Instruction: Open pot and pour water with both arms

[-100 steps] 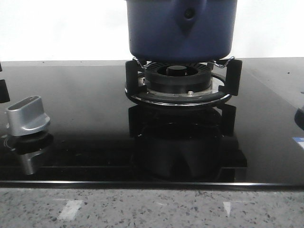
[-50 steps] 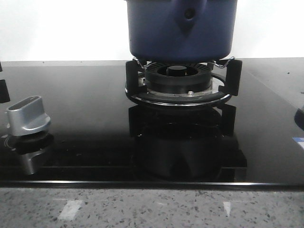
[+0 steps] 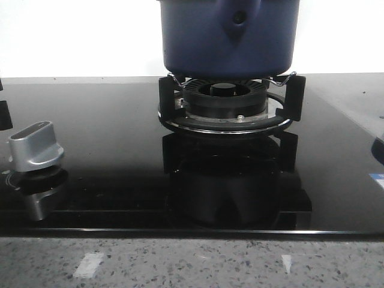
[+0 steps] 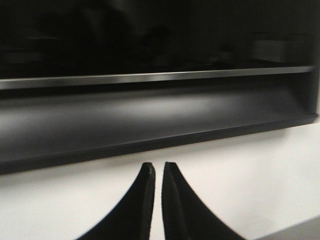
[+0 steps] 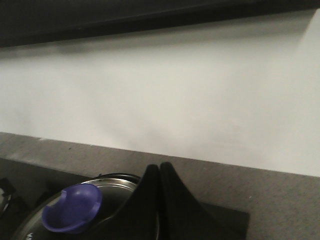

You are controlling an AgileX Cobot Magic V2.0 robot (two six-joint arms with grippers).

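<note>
The dark-blue pot (image 3: 198, 36) stands on the black burner grate (image 3: 225, 111) at the back centre, its handle bracket with the round hole (image 3: 239, 18) facing me; its top is cut off by the frame. Neither gripper shows in the front view. In the left wrist view my left gripper (image 4: 157, 167) has its fingers almost together with nothing between them, facing a white wall. In the right wrist view my right gripper (image 5: 160, 167) is shut and empty, above and beside a shiny lid (image 5: 115, 184) with a blue knob (image 5: 72, 207). Whether that lid sits on the pot cannot be told.
A silver control knob (image 3: 36, 147) stands on the black glass cooktop (image 3: 108, 138) at the left. A dark curved object (image 3: 379, 150) shows at the right edge. A speckled stone counter edge (image 3: 192, 264) runs along the front. A dark hood ledge (image 4: 150, 125) hangs above the white wall.
</note>
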